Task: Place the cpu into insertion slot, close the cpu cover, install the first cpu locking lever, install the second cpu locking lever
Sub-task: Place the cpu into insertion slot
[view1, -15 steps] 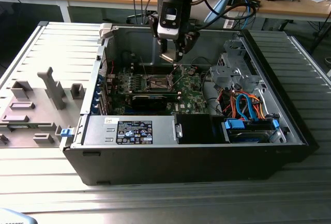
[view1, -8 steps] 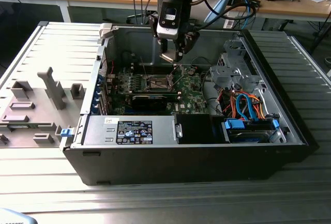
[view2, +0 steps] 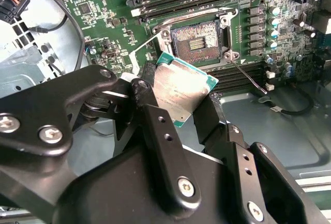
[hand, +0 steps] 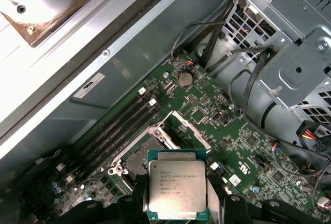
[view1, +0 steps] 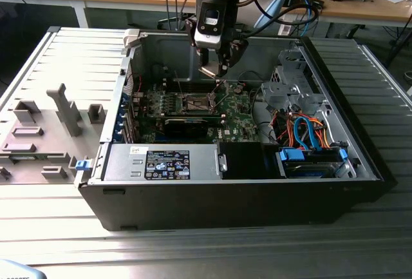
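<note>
Over the open case, in the exterior view, we see the gripper hanging above the slot, well clear of the board.

From the second wrist view, we see the two black fingers pinching the cpu by opposite edges, the jaws open no wider than the chip. The cpu is in the air, apart from the bare slot, its metal top facing the camera. One thin lever lies swung out beside the slot.

From the first wrist view, we see the cpu clamped at two sides and the slot just beyond it on the board, uncovered. The cover stands lifted off the slot on its far side.

We judge that the placing step is in hand. Done well, it means keeping the chip level, squaring its corners to the slot's rim, and lowering it straight. Any sideways slide risks damage to the contacts. We would also keep the fingers off the raised cover.
</note>
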Available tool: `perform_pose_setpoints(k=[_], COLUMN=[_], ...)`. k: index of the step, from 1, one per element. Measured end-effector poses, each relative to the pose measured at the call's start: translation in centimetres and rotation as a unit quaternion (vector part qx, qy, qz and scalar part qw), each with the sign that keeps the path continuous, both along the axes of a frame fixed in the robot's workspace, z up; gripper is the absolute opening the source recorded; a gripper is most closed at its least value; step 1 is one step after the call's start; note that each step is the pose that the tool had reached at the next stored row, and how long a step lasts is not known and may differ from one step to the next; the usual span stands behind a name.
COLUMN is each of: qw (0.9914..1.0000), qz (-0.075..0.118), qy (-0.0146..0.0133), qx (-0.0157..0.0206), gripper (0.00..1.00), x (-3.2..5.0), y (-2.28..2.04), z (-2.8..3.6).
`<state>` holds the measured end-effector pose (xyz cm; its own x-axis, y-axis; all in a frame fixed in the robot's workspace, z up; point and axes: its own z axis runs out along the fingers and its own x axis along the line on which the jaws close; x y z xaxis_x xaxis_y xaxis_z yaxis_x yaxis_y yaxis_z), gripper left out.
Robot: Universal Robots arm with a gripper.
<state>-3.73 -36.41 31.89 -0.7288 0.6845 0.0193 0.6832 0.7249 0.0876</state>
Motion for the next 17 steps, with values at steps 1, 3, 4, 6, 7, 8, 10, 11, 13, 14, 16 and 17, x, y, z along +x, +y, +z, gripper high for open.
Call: perform_pose_setpoints(k=[1, 3, 4, 6, 7, 8, 10, 11, 13, 14, 16, 17], qw=[1.0, 1.0, 1.0, 0.99999, 0.99998, 0.99998, 0.99996, 0.99995, 0.99993, 0.99992, 0.99989, 0.99988], qz=[-0.001, -0.003, -0.003, -0.004, -0.006, -0.007, -0.009, -0.01, -0.012, -0.013, -0.015, -0.016], qy=[0.0, 0.0, 0.0, 0.0, 0.0, 0.0, 0.0, 0.0, 0.0, 0.0, 0.0, 0.0], qx=[0.0, 0.0, 0.0, 0.0, 0.0, 0.0, 0.0, 0.0, 0.0, 0.0, 0.0, 0.0], gripper=[0.54, 0.54, 0.54, 0.54, 0.54, 0.54, 0.54, 0.54, 0.54, 0.54, 0.54, 0.54], x=[0.0, 0.0, 0.0, 0.0, 0.0, 0.0, 0.0, 0.0, 0.0, 0.0, 0.0, 0.0], y=[0.0, 0.0, 0.0, 0.0, 0.0, 0.0, 0.0, 0.0, 0.0, 0.0, 0.0, 0.0], z=[0.0, 0.0, 0.0, 0.0, 0.0, 0.0, 0.0, 0.0, 0.0, 0.0, 0.0, 0.0])
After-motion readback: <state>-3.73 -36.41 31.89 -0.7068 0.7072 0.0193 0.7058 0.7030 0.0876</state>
